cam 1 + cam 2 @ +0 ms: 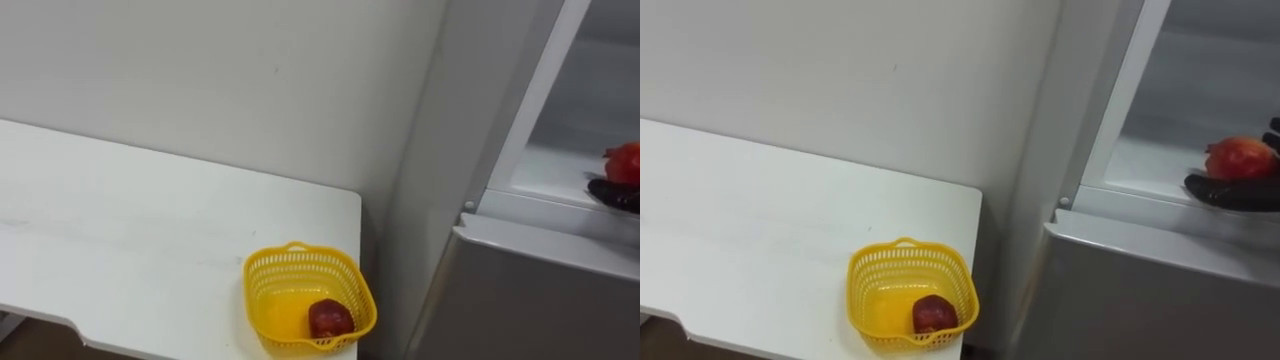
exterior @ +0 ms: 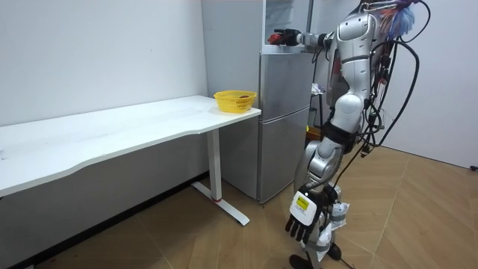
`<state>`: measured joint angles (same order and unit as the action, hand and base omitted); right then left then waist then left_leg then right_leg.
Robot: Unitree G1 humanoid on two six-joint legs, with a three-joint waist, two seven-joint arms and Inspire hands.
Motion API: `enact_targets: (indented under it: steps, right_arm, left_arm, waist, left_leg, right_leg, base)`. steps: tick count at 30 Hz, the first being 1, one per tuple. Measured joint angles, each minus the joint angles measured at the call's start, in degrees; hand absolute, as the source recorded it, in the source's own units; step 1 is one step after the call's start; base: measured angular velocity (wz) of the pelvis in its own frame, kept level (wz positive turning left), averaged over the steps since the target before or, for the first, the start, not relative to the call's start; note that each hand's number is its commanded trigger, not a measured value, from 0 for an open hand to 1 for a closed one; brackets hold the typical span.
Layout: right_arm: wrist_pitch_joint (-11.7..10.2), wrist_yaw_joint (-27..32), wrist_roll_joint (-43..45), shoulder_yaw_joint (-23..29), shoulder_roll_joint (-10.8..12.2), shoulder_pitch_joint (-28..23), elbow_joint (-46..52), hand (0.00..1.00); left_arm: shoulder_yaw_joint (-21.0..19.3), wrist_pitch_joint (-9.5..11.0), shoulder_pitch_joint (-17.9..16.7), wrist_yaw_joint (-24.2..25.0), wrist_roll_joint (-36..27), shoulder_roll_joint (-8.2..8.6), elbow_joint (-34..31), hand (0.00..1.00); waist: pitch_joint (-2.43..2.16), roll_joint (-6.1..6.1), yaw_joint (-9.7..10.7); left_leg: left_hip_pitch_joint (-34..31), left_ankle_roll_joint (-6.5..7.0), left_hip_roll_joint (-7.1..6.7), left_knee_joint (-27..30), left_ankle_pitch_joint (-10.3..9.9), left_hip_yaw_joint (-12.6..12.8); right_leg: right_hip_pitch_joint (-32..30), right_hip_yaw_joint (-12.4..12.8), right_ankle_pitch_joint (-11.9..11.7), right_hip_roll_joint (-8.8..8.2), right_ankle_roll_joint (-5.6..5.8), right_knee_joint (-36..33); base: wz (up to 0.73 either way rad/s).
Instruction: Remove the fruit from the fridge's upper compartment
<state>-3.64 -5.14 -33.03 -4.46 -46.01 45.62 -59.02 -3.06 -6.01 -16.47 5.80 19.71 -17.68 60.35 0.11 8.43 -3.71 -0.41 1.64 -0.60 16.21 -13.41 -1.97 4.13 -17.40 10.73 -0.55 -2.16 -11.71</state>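
The yellow basket (image 1: pixel 262 295) sits on the white table (image 1: pixel 120 230), at the corner next to the fridge (image 2: pixel 284 119). It holds one dark red apple (image 1: pixel 330 318), which lies against the wall nearest the robot, on the fridge side. The rest of the basket floor is bare.

The fridge's grey lower door is shut and its upper compartment stands open. A red fruit (image 1: pixel 1240 157) is there, just above the pale floor of the compartment and close to its front edge. The right hand (image 1: pixel 1230 192) has it in its grip, with a dark finger running beneath it and more fingertips at its far side.

The fruit is nearly round and slightly wider than tall, and its longer axis lies across the eye view, roughly level. I cannot tell which way its stem end points.

In the room view the robot stands upright before the fridge with its right arm raised to the upper compartment. The left hand (image 2: pixel 302 217) hangs low by its leg with loose fingers, holding nothing.
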Motion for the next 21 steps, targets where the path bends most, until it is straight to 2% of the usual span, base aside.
enact_targets:
  steps: [4, 6, 9, 10, 11, 12, 21]
  right_arm:
    - [-0.01, -0.05, 0.24, -0.55, 0.00, 0.56, 0.27, 0.00]
    - [0.01, -0.13, 0.37, -0.61, 0.00, 0.55, 0.54, 0.00]
    - [0.01, -0.71, 0.70, -0.76, 0.00, 0.55, 0.95, 0.16]
    - [-0.02, -0.91, 0.80, -0.81, 0.00, 0.55, 1.13, 0.66]
    - [-0.05, -0.98, 0.80, -0.80, 0.00, 0.56, 1.23, 0.92]
    - [-0.15, -1.10, 0.80, -0.81, 0.00, 0.62, 1.32, 1.00]
    - [-0.10, -1.30, 0.86, -0.90, 0.01, 0.67, 1.32, 1.00]
  left_arm:
    - [-0.01, 0.00, 0.52, 0.93, -0.01, -0.09, 0.03, 0.00]
    - [0.01, 0.06, 0.66, 1.10, -0.03, -0.10, 0.05, 0.00]
    - [0.04, 0.13, 1.35, 1.14, -0.10, -0.14, 0.05, 0.00]
    - [0.10, 0.16, 1.84, 1.23, -0.18, -0.23, 0.04, 0.00]
    - [0.25, 0.16, 2.00, 1.29, -0.25, -0.33, 0.04, 0.00]
    - [1.05, 0.19, 2.49, 1.48, -0.48, -0.71, 0.04, 0.00]
    - [1.58, 0.59, 3.27, 2.14, -1.60, -1.39, 0.03, 0.00]
  waist:
    - [0.49, 0.03, -0.14]
    - [0.59, 0.20, -0.15]
    - [0.66, 0.45, -0.09]
    - [0.60, 0.54, -0.05]
    - [0.56, 0.59, 0.00]
    - [0.60, 0.67, 0.04]
    - [0.57, 0.72, -0.11]
  left_leg:
    - [-0.06, -0.17, 0.08, -0.01, 0.10, 0.02]
    - [-0.16, -0.28, 0.10, -0.01, 0.17, 0.03]
    - [-0.36, -0.37, -0.09, 0.10, 0.22, 0.20]
    - [-0.64, -0.43, -0.08, 0.18, 0.26, 0.24]
    - [-0.90, -0.47, -0.06, 0.27, 0.29, 0.24]
    - [-1.13, -0.54, 0.00, 0.39, 0.33, 0.24]
    - [-1.09, -0.60, 0.06, 0.42, 0.37, 0.23]
  right_leg:
    - [-0.24, 0.10, -0.07, -0.17, -0.12, -0.06]
    - [-0.34, 0.09, 0.00, -0.21, -0.24, -0.06]
    - [-0.52, 0.09, 0.18, -0.16, -0.51, 0.05]
    - [-0.86, 0.09, 0.20, -0.13, -0.55, -0.01]
    - [-1.09, 0.08, 0.18, -0.10, -0.60, -0.02]
    - [-1.26, 0.07, 0.08, -0.02, -0.75, 0.01]
    - [-1.23, 0.07, 0.09, 0.04, -0.79, 0.04]
  base:
    - [-0.01]
    - [0.00]
    - [0.00]
    - [0.00]
    - [0.00]
    - [0.00]
    - [0.00]
